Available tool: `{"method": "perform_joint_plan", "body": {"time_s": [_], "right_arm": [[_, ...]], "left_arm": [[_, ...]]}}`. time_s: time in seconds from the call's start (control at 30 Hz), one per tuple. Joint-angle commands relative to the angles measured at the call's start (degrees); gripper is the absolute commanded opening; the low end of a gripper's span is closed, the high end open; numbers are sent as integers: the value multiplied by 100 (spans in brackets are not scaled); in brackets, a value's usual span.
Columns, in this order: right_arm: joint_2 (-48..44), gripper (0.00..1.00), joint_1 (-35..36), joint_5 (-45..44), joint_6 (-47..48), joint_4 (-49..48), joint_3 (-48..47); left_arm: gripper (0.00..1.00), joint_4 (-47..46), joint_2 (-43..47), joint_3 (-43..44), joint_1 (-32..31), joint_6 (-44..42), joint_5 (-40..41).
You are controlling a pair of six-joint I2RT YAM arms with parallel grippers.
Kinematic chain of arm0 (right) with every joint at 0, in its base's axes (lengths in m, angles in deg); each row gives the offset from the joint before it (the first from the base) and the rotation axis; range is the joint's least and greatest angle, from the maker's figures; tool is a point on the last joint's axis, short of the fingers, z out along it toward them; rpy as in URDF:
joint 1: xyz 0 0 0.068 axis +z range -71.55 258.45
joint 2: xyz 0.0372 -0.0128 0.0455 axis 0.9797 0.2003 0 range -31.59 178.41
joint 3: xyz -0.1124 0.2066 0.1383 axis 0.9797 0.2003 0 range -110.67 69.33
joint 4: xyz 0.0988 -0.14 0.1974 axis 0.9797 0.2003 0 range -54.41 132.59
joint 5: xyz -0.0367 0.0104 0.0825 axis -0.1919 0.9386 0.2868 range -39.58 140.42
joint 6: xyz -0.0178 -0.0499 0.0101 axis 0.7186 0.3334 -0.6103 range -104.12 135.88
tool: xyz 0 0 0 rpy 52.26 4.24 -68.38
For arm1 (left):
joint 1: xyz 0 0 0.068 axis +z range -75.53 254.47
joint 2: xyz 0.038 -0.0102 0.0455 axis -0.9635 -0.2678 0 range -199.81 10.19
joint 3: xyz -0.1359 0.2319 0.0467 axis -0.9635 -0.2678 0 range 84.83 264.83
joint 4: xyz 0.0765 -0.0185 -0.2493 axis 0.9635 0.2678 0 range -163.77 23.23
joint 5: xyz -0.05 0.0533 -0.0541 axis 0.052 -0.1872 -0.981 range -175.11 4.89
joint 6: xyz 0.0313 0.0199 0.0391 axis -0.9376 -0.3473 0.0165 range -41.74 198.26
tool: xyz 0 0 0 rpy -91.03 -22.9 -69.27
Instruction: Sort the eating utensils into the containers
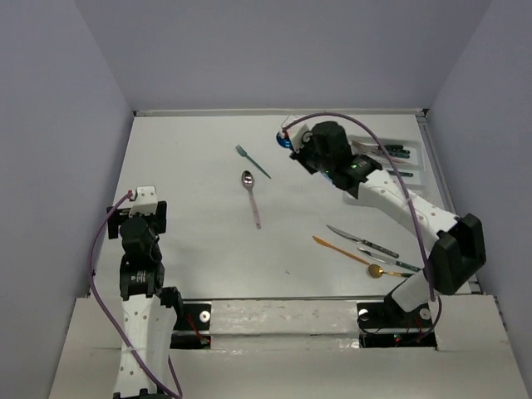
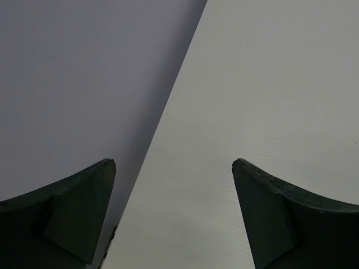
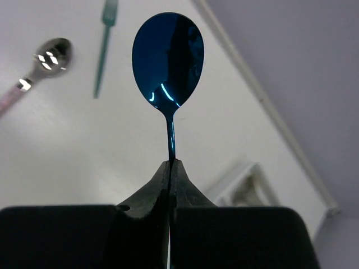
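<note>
cutlery tray (image 1: pixel 421 170): sat at 2 o'clock on the table (image 1: pixel 191 249), few utensils (image 1: pixel 391 151) inside
right gripper (image 3: pixel 171 165): pinched tight on blue spoon (image 3: pixel 168 56)
left gripper (image 2: pixel 174 165): jaws apart, nothing in them, 8 o'clock
blue spoon: 9 o'clock of the tray

**Utensils spread over the white table (image 1: pixel 191 249), with the tray at the far right**

The small white rectangular plastic cutlery tray (image 1: pixel 421 162) sits in the far right corner, with several slim utensils (image 1: pixel 389 151) lying in its compartments. Just left of the tray, the right gripper (image 3: pixel 171 165) holds the blue metal spoon (image 3: pixel 168 56) above the table. Further left lies the slim teal fork (image 1: pixel 252 160). The pink-handled silver spoon (image 1: pixel 251 198) lies just nearer than the fork, about mid-table. Four pieces lie side by side close to the right arm's base. The dark-handled silver knife (image 1: pixel 362 242) is farthest of the four. The thin dark-handled utensil (image 1: pixel 399 264) lies right of it, the orange utensil left of it, and the gold spoon (image 1: pixel 345 252) is nearest. The left gripper (image 2: pixel 174 165) hangs over the table's left edge beside the wall, well apart from everything.
</note>
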Motion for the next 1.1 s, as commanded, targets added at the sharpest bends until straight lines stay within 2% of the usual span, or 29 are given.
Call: {"method": "perform_joint_plan", "body": {"time_s": [0.0, 0.07, 0.1, 0.13, 0.2, 0.3, 0.5, 0.63, 0.87, 0.97, 1.07], "right_arm": [[-623, 0, -1165, 1575, 4052, -344, 546], [-475, 0, -1831, 1999, 4778, 337, 346], [-413, 0, -2018, 2219, 5555, 603, 292], [-351, 0, -2176, 2177, 5929, 963, 283], [-167, 0, -2642, 1889, 6387, 1010, 336], [10, 0, -3214, 1992, 6556, 1054, 388], [97, 0, -3864, 1633, 7127, 905, 889], [290, 0, -4128, 1579, 7154, 606, 996], [914, 0, -4129, 1175, 7303, 597, 600], [1055, 0, -4129, 1262, 7304, 518, 494], [1231, 7, -4129, 1281, 7145, 317, 433]], "left_arm": [[99, -432, 110, -63, 16, 46, 273], [99, -450, 127, -80, -37, 55, 361], [99, -467, 127, -72, -63, 64, 396], [99, -467, 136, -80, -81, 64, 423], [99, -476, 153, -89, -169, 64, 519], [99, -538, 153, -133, -274, 64, 695], [99, -590, 101, -159, -450, 64, 810], [99, -608, 31, -159, -511, 73, 854], [99, -634, -128, -159, -529, 82, 880], [99, -661, -189, -159, -529, 82, 950], [99, -678, -242, -168, -529, 82, 994]]}}
